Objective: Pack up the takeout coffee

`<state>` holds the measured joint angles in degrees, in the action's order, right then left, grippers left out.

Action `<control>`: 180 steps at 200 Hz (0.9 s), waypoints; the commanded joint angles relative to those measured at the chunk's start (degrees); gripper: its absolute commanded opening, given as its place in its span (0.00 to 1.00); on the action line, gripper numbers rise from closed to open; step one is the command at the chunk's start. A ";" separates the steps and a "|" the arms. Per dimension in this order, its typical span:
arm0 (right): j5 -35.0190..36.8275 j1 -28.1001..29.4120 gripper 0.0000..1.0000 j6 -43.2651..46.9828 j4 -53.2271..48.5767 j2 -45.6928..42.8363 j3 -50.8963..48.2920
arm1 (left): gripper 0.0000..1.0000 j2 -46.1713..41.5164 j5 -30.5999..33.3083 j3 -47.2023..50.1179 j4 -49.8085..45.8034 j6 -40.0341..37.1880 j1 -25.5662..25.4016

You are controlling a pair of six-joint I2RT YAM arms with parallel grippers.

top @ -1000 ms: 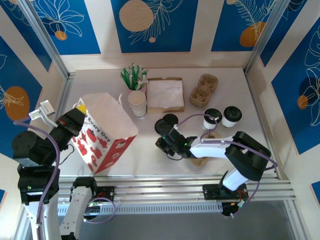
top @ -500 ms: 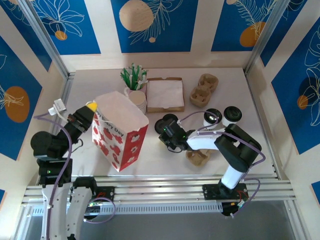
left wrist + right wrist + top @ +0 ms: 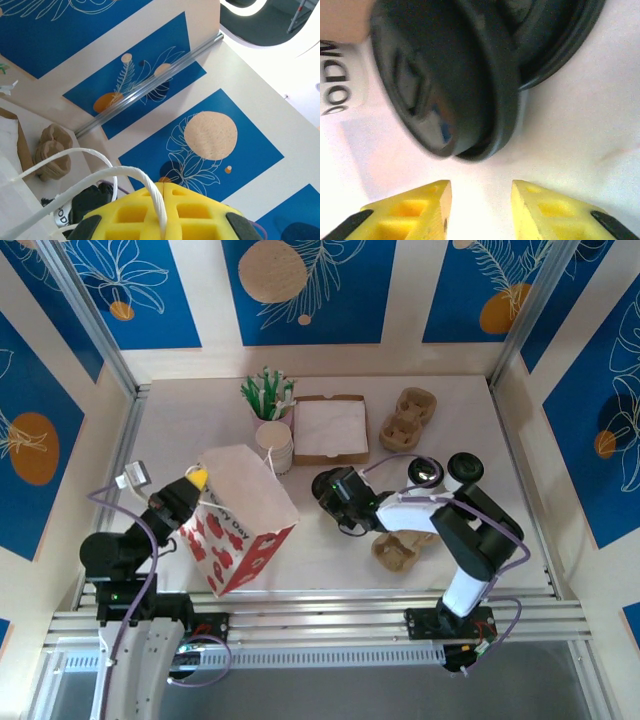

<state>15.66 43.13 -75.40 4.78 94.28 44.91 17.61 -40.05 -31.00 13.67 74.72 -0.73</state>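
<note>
Tipped upright and shifted toward the middle since a second ago, the paper bag [image 3: 240, 515] stands at the left of the worktop [image 3: 200, 420], its cord handle [image 3: 100, 172] pinched in the left gripper [image 3: 192, 483]. Nothing looks packed yet: the takeout coffees [image 3: 425, 472] [image 3: 465, 468] stand lidded, well right of the bag. Fingers parted and empty, the right gripper [image 3: 480, 192] faces loose black lids [image 3: 455, 85]

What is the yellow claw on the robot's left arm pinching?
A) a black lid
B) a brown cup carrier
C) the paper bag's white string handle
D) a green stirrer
C: the left wrist view shows the white string handle caught in the shut left gripper, which from above sits at the top edge of the paper bag.
</note>
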 commanded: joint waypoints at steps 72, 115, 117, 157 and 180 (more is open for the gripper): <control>8.83 8.88 0.81 22.27 -32.60 -26.50 14.03 | 0.00 -5.00 -1.04 -1.54 -7.23 -4.45 -2.86; 8.38 12.05 0.87 31.64 -35.36 -29.76 21.58 | 0.00 -8.23 -0.57 -0.50 -13.38 -6.87 -3.74; 8.19 12.23 0.87 32.05 -35.36 -29.77 21.92 | 0.00 -8.39 -0.56 -0.47 -13.62 -6.98 -3.75; 9.99 18.68 0.88 37.90 -38.71 -25.47 30.45 | 0.00 -9.89 -0.23 -1.57 -19.46 -9.33 -4.01; 14.23 23.31 0.89 41.88 -44.31 -19.85 39.05 | 0.00 -9.79 0.04 -2.82 -20.84 -10.02 -4.01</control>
<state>25.06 62.43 -40.14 -33.04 69.63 76.88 8.29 -40.25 -31.44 -4.47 67.05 -4.27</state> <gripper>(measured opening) 0.889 0.051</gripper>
